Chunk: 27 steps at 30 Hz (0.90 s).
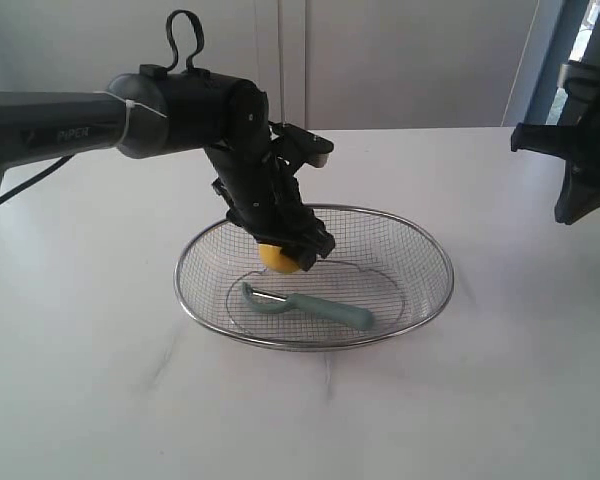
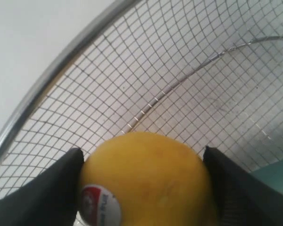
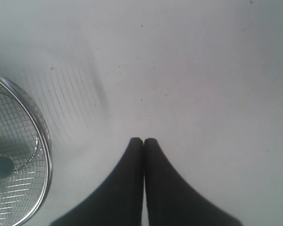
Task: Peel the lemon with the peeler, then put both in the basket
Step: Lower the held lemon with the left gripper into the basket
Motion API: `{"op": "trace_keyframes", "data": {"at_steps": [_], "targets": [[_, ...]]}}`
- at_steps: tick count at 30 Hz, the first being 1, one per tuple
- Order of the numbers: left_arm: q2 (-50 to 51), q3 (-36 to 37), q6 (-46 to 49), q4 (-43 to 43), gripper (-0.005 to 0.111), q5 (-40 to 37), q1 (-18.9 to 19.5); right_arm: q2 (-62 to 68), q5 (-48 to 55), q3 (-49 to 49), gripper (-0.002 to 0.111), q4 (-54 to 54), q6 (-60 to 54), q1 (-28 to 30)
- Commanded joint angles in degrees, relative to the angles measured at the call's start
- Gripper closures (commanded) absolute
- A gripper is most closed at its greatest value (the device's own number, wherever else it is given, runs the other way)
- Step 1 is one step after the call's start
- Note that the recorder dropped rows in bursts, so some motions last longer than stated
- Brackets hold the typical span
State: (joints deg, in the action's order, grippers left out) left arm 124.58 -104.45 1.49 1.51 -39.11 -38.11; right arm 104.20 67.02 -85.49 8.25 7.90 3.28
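Observation:
The yellow lemon (image 1: 279,259) with its red-and-white sticker (image 2: 100,205) sits between the fingers of my left gripper (image 1: 292,252), which is shut on it inside the wire-mesh basket (image 1: 420,240). Both black fingers (image 2: 52,193) press the lemon's (image 2: 146,183) sides over the mesh (image 2: 179,70). The teal-handled peeler (image 1: 315,308) lies on the basket floor in front of the lemon, blade head to the left. My right gripper (image 3: 143,140) is shut and empty over bare table beside the basket rim (image 3: 40,127); its arm (image 1: 580,150) is at the right edge.
The white table (image 1: 500,380) spreads around the basket on all sides. A pale wall and a door frame (image 1: 550,60) stand behind it. A bit of the teal handle (image 3: 0,167) shows through the mesh in the right wrist view.

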Motion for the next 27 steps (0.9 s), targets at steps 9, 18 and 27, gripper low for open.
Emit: {"op": "trace_keyframes", "data": {"at_steps": [9,18,27], "targets": [[-0.49,-0.27,-0.40,0.66,0.041,0.05,-0.31,-0.69,-0.05,-0.50,0.108,0.00,0.25,0.25],[-0.49,-0.27,-0.40,0.55,0.041,0.05,-0.31,-0.69,-0.05,-0.50,0.108,0.00,0.25,0.25],[-0.49,-0.27,-0.26,-0.25,0.017,0.05,-0.31,-0.69,-0.05,-0.50,0.108,0.00,0.25,0.25]]}}
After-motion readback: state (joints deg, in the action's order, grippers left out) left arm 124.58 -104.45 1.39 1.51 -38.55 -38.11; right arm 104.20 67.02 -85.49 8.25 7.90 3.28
